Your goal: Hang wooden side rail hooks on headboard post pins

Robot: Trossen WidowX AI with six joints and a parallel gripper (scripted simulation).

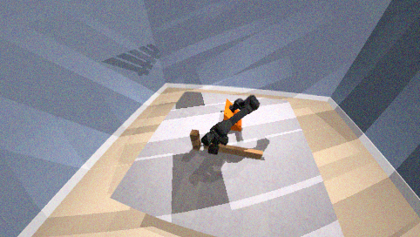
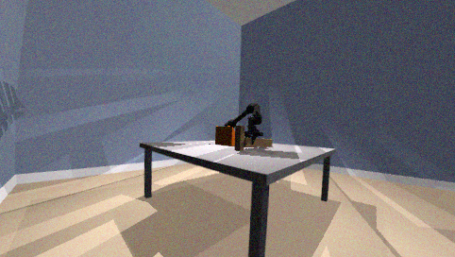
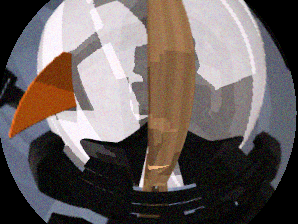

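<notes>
The wooden side rail (image 1: 241, 151) (image 2: 262, 142) (image 3: 166, 76) lies low over the table, its far end pointing right in the top view. My gripper (image 1: 213, 144) (image 3: 159, 124) is shut on the rail's end nearest the post. The short wooden headboard post (image 1: 195, 139) (image 2: 239, 139) stands upright just left of the gripper. The rail's hooked end and the post's slot are hidden behind the gripper, so I cannot tell whether the hooks touch the pins. In the wrist view the rail runs straight away from the fingers.
An orange block (image 1: 232, 115) (image 2: 225, 135) (image 3: 47, 96) stands behind the arm, near its base. The grey table (image 1: 270, 187) (image 2: 264, 165) has open edges on all sides. The arm (image 1: 231, 119) reaches from the back toward the post.
</notes>
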